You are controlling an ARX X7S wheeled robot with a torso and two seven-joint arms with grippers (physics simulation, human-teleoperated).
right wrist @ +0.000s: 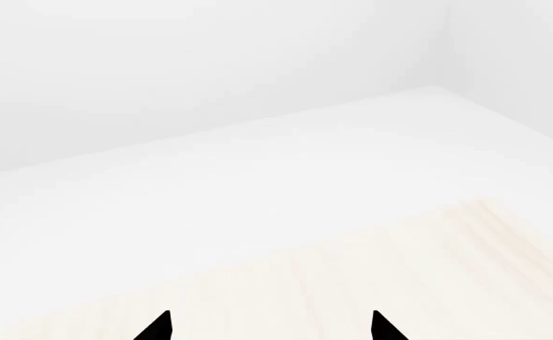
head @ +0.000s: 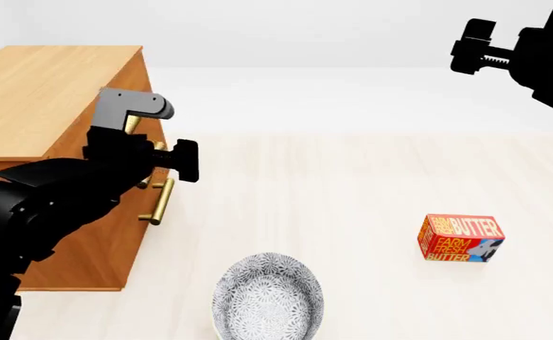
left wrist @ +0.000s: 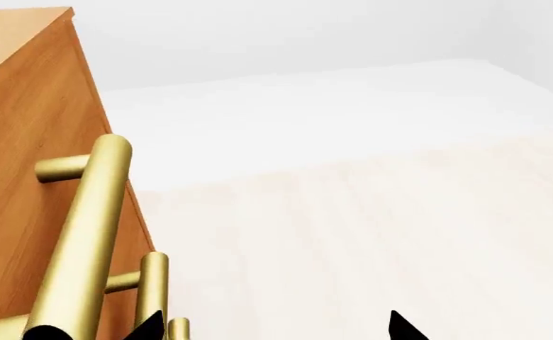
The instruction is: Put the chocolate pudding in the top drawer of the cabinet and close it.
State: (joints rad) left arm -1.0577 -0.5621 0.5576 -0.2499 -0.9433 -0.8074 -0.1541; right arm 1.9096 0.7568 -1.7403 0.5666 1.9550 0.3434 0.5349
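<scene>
The cabinet (head: 59, 142) stands at the left of the pale table (head: 352, 198), and from the head view its drawer fronts look flush, none pulled out, though the left arm hides much of the front. The left claw (head: 168, 159) hovers right at the brass handles (left wrist: 87, 227), its tips spread and straddling nothing that can be seen pinched; the wrist view shows one tip just beside a handle bar. The right claw (right wrist: 269, 327) is raised high and well away, its tips spread and empty. The chocolate pudding shows in no picture: only a butter box (head: 461, 239) and a patterned bowl (head: 267, 297) lie on the table. That fits two stages: the pudding already shut inside the top drawer, or the pudding simply out of sight elsewhere with the drawer closed.
</scene>
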